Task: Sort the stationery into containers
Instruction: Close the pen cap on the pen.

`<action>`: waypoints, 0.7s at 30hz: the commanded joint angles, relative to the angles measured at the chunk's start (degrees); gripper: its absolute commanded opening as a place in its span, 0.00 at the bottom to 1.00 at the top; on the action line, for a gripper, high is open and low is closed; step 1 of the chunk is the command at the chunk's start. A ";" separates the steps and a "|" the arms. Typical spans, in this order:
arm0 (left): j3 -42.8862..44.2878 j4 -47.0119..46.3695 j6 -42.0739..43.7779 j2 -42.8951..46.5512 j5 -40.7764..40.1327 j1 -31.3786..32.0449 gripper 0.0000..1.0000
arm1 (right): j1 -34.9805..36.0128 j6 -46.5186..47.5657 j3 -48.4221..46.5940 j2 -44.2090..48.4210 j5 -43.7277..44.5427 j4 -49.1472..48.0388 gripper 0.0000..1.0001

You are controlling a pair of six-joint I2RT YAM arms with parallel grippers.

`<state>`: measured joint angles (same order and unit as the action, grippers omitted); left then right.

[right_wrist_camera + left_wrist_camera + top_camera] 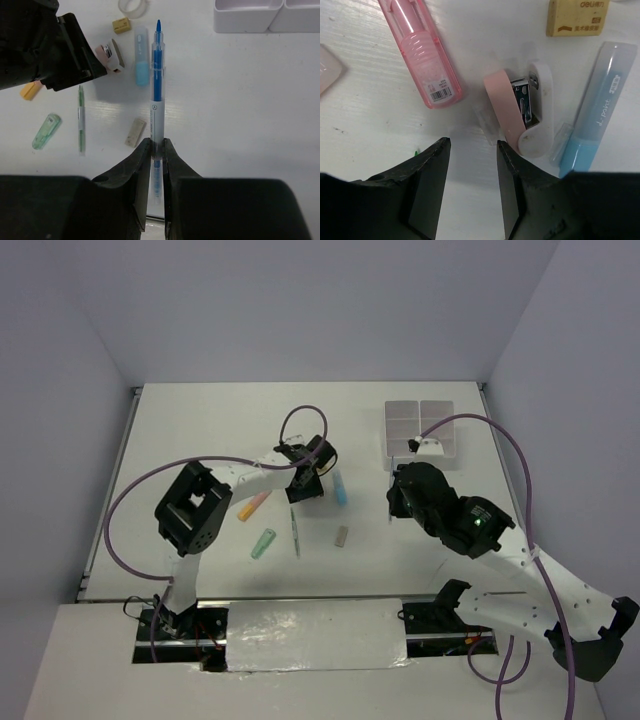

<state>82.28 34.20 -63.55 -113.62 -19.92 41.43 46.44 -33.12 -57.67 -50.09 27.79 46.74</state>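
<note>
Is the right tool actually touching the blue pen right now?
Touching. The right wrist view shows the right tool with its jaws pressed against both sides of the blue pen, no gap visible.

Two pens (157,100), four sticks (141,55), two blocks (135,132), one stapler (525,115), box (403,416), perhaps ring (133,5)

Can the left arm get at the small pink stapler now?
Probably yes. The left tool hangs open just short of the pink stapler, nothing between them; a blue stick lies close beside it.
</note>
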 commanded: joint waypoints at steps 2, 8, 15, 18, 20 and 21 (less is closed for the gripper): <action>2.36 0.78 -1.84 -1.60 -0.12 -0.38 0.55 | -0.21 0.78 0.36 -0.19 0.77 -2.09 0.00; 1.83 -0.09 -1.93 -1.69 -0.20 -0.82 0.55 | -0.29 0.87 0.89 -0.28 0.51 -2.44 0.00; 3.41 1.31 -3.51 -4.06 -0.20 -1.00 0.55 | -0.29 1.31 1.24 -0.45 0.16 -2.97 0.00; 4.03 1.93 -4.04 -4.76 -0.03 -0.91 0.55 | -0.29 1.40 1.86 -0.54 -0.45 -3.94 0.00; 4.64 2.36 -3.95 -5.29 0.15 -0.91 0.54 | -0.29 1.40 2.03 -0.80 -0.54 -4.11 0.00; 4.90 2.54 -3.95 -5.73 0.23 -0.91 0.54 | -0.29 1.48 2.03 -0.98 -0.55 -4.11 0.00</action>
<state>85.56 35.51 -66.26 -117.54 -19.73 40.64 46.44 -32.25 -56.31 -50.65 27.16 45.25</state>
